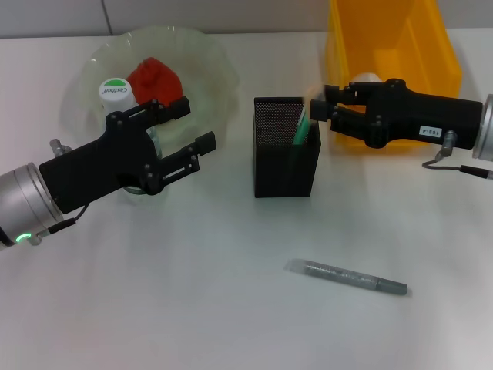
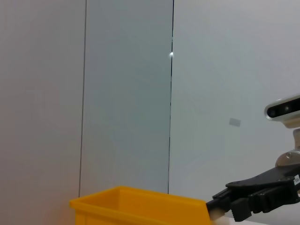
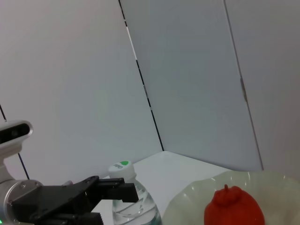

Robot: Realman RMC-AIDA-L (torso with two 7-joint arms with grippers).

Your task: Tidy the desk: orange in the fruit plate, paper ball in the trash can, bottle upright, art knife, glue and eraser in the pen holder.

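Nearest to us on the white desk (image 1: 192, 308) lies a slim grey art knife with a clear cap (image 1: 347, 277), flat and well apart from both arms, not yet in the black mesh pen holder (image 1: 285, 166).

At the holder, the right gripper (image 1: 317, 110) hovers just over its far right corner with a small whitish object, likely the eraser or glue, at its opening tips; a green-capped stick (image 1: 301, 126) leans out of the holder right beside it. We judge the fingers opening to release that whitish piece, though the tips are partly merged with the yellow plastic bin (image 1: 397, 38) behind.

- Risk: release off-centre, and the piece drops outside the rim or onto the desk.
- Risk: tips nudge the leaning green stick or catch the mesh wall and tip the light holder.

The left gripper (image 1: 192, 127) is spread wide, holding nothing, its fingers either side of empty air beside the clear plastic bottle with a white and green cap (image 1: 115, 91). That bottle stands upright, behind the arm from what we see, at the edge of the translucent fruit plate (image 1: 208, 62); the red-orange fruit (image 1: 154, 79) already rests in the plate.

- Risk: a careless swing of the left arm knocks the bottle over or shoves the plate.
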